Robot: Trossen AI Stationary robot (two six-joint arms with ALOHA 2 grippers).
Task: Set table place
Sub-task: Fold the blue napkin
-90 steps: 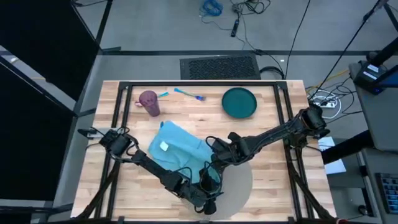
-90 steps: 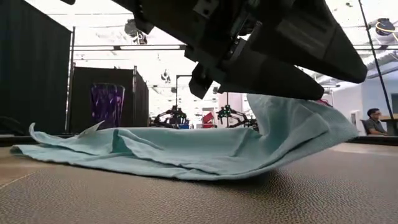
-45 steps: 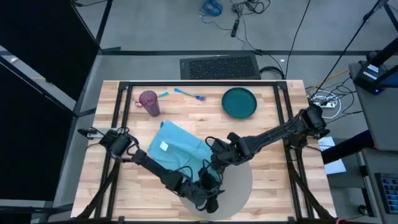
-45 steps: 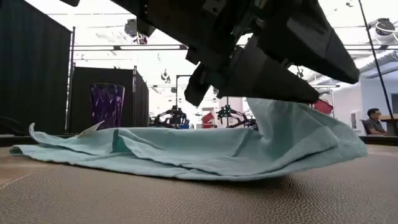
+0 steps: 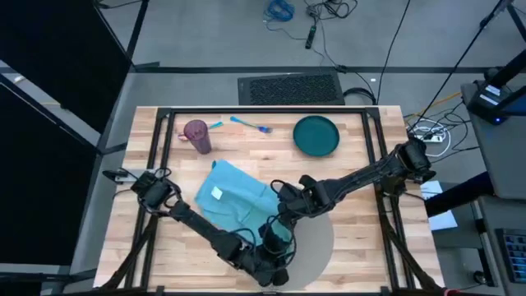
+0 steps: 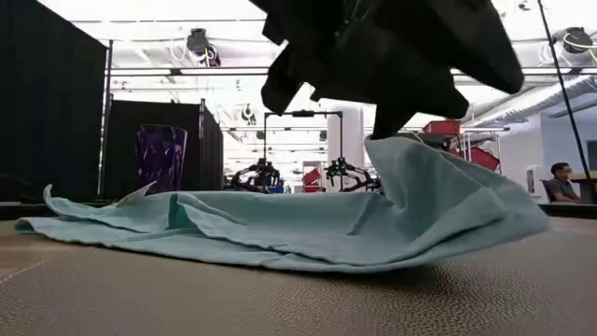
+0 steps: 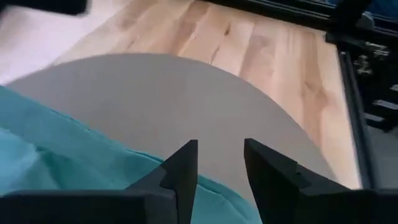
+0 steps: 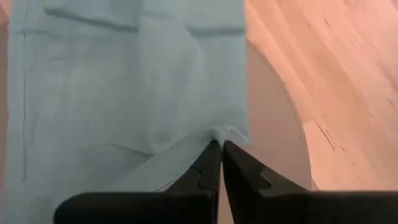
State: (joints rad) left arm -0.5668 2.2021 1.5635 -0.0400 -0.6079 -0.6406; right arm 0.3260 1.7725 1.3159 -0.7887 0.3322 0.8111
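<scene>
A light teal cloth (image 5: 232, 197) lies spread on the table (image 5: 362, 247). Its near right part reaches onto the round grey placemat (image 5: 319, 243). My right gripper (image 5: 281, 220) is shut on the cloth's edge there and holds it raised (image 6: 401, 154). My left gripper (image 7: 221, 167) is open just beside it, above the cloth's edge and the placemat (image 7: 186, 99), with nothing between its fingers. At the far side stand a dark teal plate (image 5: 316, 136) and a purple cup (image 5: 197, 136), with blue cutlery (image 5: 251, 125) lying between them. My right gripper pinches a small bunched bit of the cloth's edge (image 8: 219, 134) between its two fingertips, over the placemat's left rim. That bit is lifted into a peak; from it the cloth slopes down, slack, and the rest lies flat on the table.
Black frame rails (image 5: 382, 164) run along the table's left and right sides. Bare wood lies right of the placemat and near the left front corner. Beyond the table the low view shows a room with a seated person (image 6: 562, 182).
The cloth's raised end has shifted a little farther over the placemat while its far part has stayed flat. In the low view one of the dark arms above the cloth has drawn up a little.
</scene>
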